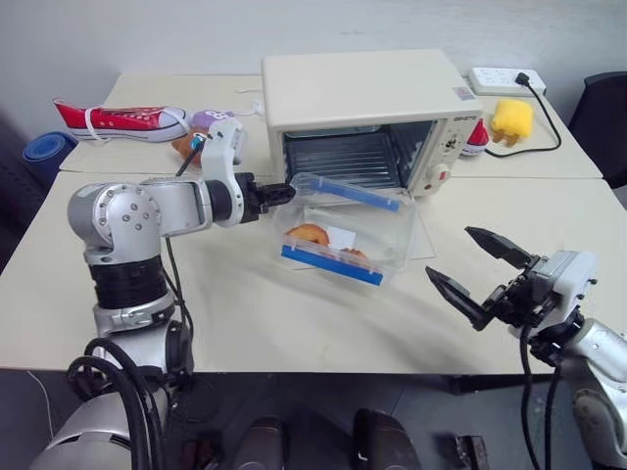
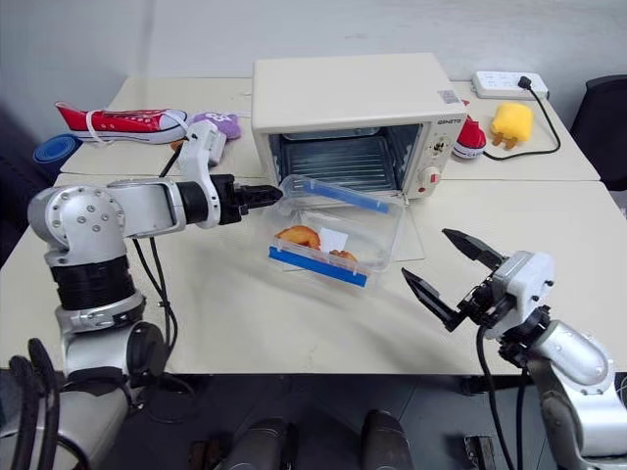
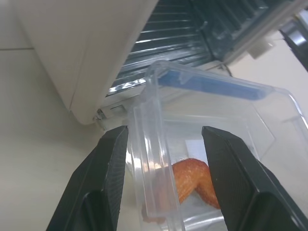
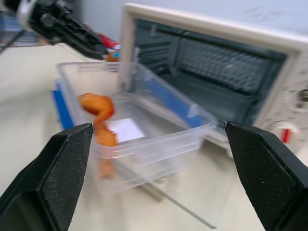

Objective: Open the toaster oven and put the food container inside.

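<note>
Light, stiff, slick food container [image 1: 343, 232], tilted on oven door: grip short-end rim w/ left gripper [image 3: 161, 187], fingers straddling rim, not clamped; right gripper [image 1: 480, 269] spread wide, empty.

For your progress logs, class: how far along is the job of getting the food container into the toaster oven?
Done: the oven stands open, its glass door folded down flat. In hand: the container rests tilted on that door, with the left gripper straddling its corner wall, fingers not visibly clamped. The right gripper hangs open, apart. Left: pushing the container into the cavity.

The food container [image 1: 341, 233] lies before the toaster oven [image 1: 367, 119], on its lowered door.
</note>
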Tool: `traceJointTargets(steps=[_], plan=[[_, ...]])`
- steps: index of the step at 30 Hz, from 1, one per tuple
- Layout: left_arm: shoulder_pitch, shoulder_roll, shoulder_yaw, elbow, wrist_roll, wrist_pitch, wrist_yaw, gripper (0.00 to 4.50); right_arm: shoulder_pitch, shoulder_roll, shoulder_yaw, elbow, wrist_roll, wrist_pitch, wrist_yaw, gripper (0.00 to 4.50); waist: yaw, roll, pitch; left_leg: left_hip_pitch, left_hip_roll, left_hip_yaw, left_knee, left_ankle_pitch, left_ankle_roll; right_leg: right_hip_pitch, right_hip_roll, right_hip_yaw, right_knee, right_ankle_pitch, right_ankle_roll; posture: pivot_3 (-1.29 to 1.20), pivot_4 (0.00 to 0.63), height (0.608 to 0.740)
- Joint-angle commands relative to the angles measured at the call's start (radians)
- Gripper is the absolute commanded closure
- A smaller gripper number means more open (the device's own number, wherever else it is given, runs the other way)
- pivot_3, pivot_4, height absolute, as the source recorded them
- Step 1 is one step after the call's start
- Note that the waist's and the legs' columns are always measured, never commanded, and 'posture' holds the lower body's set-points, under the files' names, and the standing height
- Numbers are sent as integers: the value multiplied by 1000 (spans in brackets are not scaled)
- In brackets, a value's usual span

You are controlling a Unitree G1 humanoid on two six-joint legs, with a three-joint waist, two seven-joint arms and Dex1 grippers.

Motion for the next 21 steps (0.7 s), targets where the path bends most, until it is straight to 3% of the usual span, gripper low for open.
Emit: traceJointTargets(steps=[1,6,10,12,13,18,21], plan=[[8,75,-35,-30,-34,-103,-191,2078,19,-70,5,-85,88,98,65,594,2,0,0,0,0,0,0,0,0,0,0,0,0,0,0,0,150,740],[234,387,-203,-61,109,-562,-724,3374,24,-170,161,-146,41,217,124,2242,-20,1,0,2,3,3,-4,-1,-1,-1,2,1,0,-1,-1,0,150,740],[368,458,-222,2,178,-820,-931,4500,-6,-157,259,-103,-81,201,118,3650,-6,1,0,0,4,3,-1,-1,0,-1,3,1,-3,-1,-1,0,150,740],[421,455,-247,-1,221,-919,-977,4500,-45,-127,289,-65,-129,189,89,4279,3,0,0,0,3,3,1,-2,1,0,3,1,-3,0,-1,0,150,740],[441,437,-259,-10,235,-953,-980,4500,-70,-108,296,-42,-152,183,67,4449,6,0,0,-1,3,3,1,-2,2,0,3,1,-3,0,-1,0,150,740],[468,301,-305,-33,274,-992,-908,4500,-176,-51,306,60,-225,178,22,4449,10,0,0,-2,2,3,2,-2,3,0,1,0,-3,0,0,0,150,740],[455,260,-379,-25,325,-916,-862,4500,-239,-36,291,126,-255,167,10,4449,1,0,0,-2,2,3,2,-2,3,-1,1,0,-2,0,0,0,150,740]])
